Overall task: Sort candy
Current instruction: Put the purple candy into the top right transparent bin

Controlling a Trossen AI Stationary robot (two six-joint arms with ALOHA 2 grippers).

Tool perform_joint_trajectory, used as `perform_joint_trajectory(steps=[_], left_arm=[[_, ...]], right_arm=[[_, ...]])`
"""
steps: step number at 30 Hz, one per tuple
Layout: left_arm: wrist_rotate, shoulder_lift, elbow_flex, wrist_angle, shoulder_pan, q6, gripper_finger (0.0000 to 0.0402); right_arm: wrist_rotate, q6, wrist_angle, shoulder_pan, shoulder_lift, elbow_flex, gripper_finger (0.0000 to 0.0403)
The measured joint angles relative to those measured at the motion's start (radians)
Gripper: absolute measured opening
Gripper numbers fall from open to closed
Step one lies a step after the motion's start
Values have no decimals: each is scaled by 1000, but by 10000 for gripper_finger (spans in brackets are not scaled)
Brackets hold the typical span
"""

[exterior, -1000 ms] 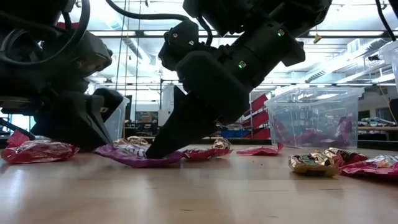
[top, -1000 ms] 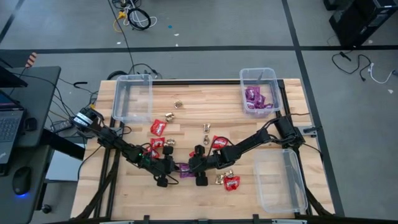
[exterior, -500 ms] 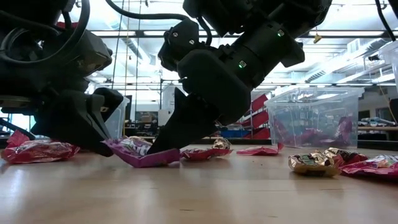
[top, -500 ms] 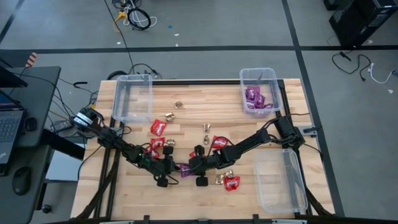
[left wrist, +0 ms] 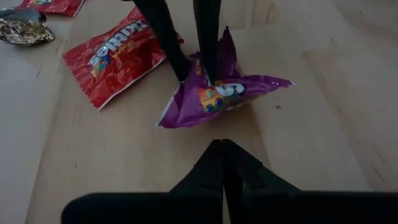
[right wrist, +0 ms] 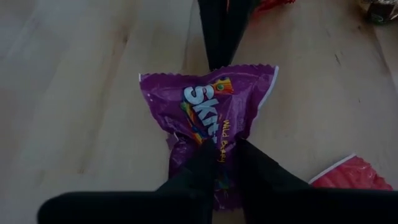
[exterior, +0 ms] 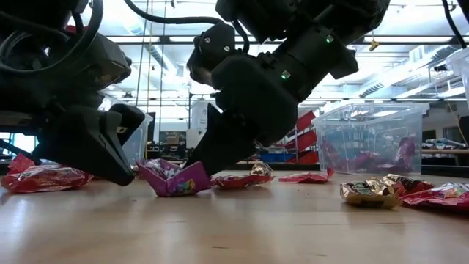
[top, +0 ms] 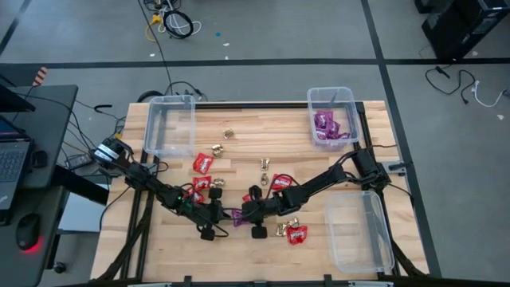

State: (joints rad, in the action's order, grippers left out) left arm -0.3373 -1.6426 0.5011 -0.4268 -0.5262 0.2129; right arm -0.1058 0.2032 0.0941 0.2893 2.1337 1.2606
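Note:
A purple candy packet lies near the table's front middle, buckled up between the two arms. My right gripper reaches in from the right and is closing on it. My left gripper is shut and points at the packet from the left; the left wrist view shows a strip of bare wood between its tips and the packet. Red packets and gold foil pieces lie scattered flat on the wood. My right gripper is squeezing the purple packet between its two fingers, at the end nearest that arm. The fingers slant down from the table's right side. The packet is crumpled into a fold between them, its edges raised, its underside still on the table.
A clear bin stands at the far left, and a second one, at the far right, holds purple packets. A third bin sits at the near right. A red packet lies just beside the purple one.
My right gripper has closed further on the purple packet without shifting. The packet lay flat a second ago; it has buckled into a raised fold, with its edges lifted off the wood. My left arm has kept still.

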Motion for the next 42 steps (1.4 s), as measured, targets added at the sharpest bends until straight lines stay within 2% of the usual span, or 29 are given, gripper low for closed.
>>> perform_joint_trajectory(steps=[8,15,23,31,36,42], left_arm=[[24,1,0,-31,0,-2,1],[21,12,0,-65,0,-66,1],[-49,28,0,-127,8,-208,1],[-90,28,0,-268,52,-354,1],[-98,28,0,-372,69,-450,1],[-114,28,0,-487,87,-563,1]], right_arm=[[3,-2,-50,-1,-74,-2,47],[-5,-6,-125,-11,-172,-2,47],[-110,-2,-297,-36,-345,0,40],[-136,-29,-418,-87,-545,0,25],[-215,36,-487,-136,-661,0,23],[-296,197,-615,-221,-765,1,23]])
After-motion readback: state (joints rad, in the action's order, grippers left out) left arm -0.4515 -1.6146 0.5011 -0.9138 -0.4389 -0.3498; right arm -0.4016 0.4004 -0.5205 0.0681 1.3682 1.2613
